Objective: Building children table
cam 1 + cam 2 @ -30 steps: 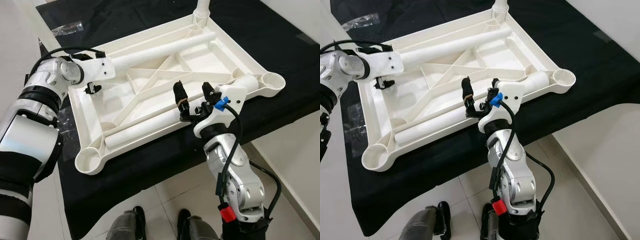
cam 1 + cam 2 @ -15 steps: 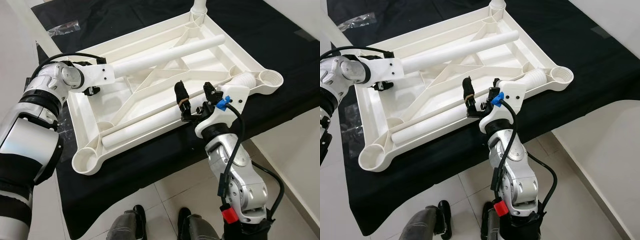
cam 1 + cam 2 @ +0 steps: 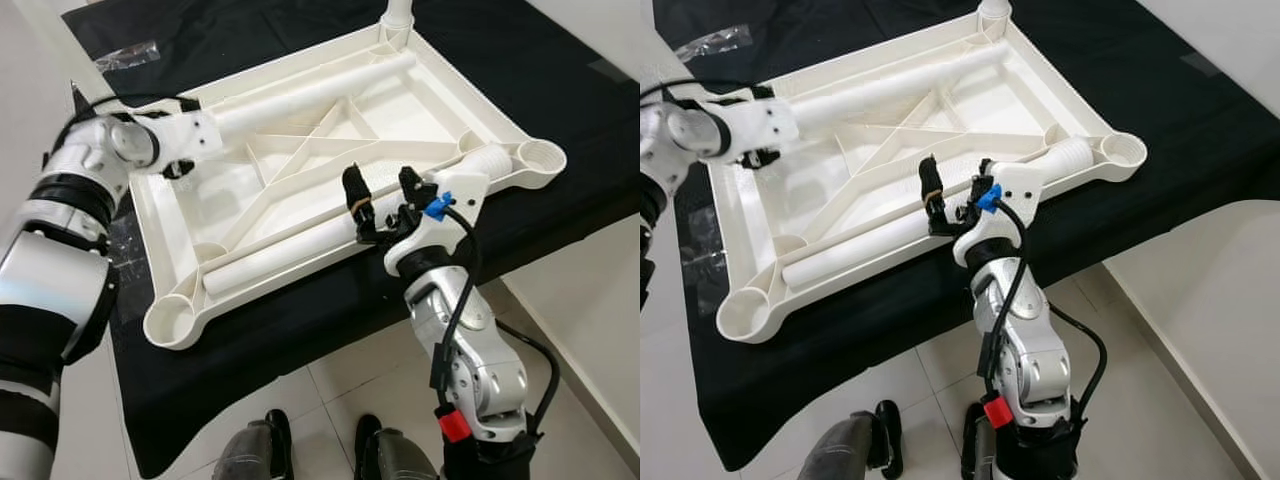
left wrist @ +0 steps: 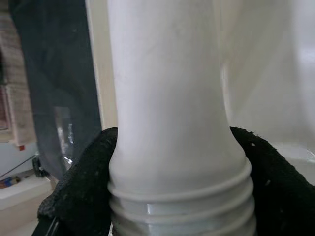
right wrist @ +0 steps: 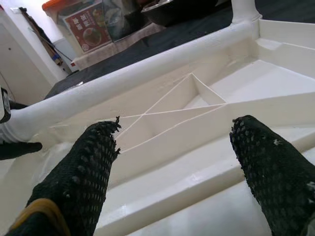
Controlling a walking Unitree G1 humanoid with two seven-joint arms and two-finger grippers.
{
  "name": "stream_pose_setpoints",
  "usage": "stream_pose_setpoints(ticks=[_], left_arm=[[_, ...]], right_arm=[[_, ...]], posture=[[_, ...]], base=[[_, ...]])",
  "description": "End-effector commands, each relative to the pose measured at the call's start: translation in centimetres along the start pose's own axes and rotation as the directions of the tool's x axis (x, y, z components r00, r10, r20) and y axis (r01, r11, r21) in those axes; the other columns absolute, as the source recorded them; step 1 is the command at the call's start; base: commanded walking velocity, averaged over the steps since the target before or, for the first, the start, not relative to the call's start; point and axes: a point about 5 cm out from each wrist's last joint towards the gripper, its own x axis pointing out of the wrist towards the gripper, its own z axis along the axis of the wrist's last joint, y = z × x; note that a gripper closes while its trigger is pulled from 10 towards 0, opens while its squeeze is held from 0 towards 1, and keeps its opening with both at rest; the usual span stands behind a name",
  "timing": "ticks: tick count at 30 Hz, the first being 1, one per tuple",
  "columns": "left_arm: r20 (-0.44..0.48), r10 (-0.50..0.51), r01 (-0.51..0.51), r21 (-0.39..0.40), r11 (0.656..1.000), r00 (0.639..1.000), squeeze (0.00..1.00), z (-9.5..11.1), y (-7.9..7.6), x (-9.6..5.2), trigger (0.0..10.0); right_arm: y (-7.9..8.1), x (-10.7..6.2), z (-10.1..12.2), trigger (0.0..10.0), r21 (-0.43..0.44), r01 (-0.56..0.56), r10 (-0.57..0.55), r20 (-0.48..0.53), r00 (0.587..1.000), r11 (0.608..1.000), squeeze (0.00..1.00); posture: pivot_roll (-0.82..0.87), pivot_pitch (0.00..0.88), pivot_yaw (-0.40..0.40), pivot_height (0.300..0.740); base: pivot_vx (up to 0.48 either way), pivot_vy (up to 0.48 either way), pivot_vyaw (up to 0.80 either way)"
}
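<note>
Two end effectors: left (image 4: 170, 162) grips leg (image 3: 300, 100) (threaded end), right (image 3: 383, 192) open.

— Where do the two head views look from?
— From above, facing forward and down. Both share the upturned white plastic tabletop (image 3: 330, 150) on the black cloth (image 3: 1180, 100), centre frame.
— And the wrist cameras?
— The left sits very close against a white threaded plastic leg (image 4: 170, 118). The right looks low across the tabletop's ribbed underside, between its black fingers (image 5: 83, 167).
</note>
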Motion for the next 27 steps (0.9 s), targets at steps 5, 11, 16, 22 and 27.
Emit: stream_pose_setpoints(ticks=[5, 11, 16, 22, 27], left_arm=[[0.089, 0.140, -0.133, -0.081, 0.988, 0.986, 0.00, 0.6, 2.1, -0.8, 10.0], [0.147, 0.188, -0.174, -0.104, 0.979, 0.971, 0.00, 1.4, 2.3, -0.7, 10.0], [0.213, 0.254, -0.221, -0.166, 0.961, 0.943, 0.00, 1.6, 2.3, -0.9, 10.0], [0.268, 0.307, -0.257, -0.206, 0.944, 0.913, 0.00, 1.6, 2.2, -1.2, 10.0], [0.334, 0.327, -0.257, -0.238, 0.937, 0.884, 0.00, 1.5, 1.5, -1.6, 10.0]], right_arm=[[0.3, 0.5, -0.4, 10.0, 0.022, -0.037, 0.037, 0.012, 0.999, 0.999, 0.00], [0.0, 0.8, -0.7, 10.0, 0.039, -0.038, 0.038, 0.011, 0.999, 0.998, 0.00], [-0.4, 1.6, -1.3, 10.0, 0.280, 0.008, 0.003, -0.039, 0.999, 0.960, 0.00], [-1.0, 2.8, -1.8, 10.0, 0.304, 0.090, -0.057, -0.113, 0.992, 0.948, 0.00], [-0.8, 3.9, -1.1, 10.0, 0.380, -0.008, 0.036, -0.067, 0.997, 0.925, 0.00]], posture=[[0.12, 0.249, 0.023, 0.740], [0.11, 0.208, 0.006, 0.740], [0.11, 0.155, -0.008, 0.740], [0.11, 0.137, -0.021, 0.740], [0.11, 0.124, -0.040, 0.740]], base=[[0.000, 0.000, 0.00], [0.000, 0.000, 0.00], [0.000, 0.000, 0.00], [0.000, 0.000, 0.00], [0.000, 0.000, 0.00]])
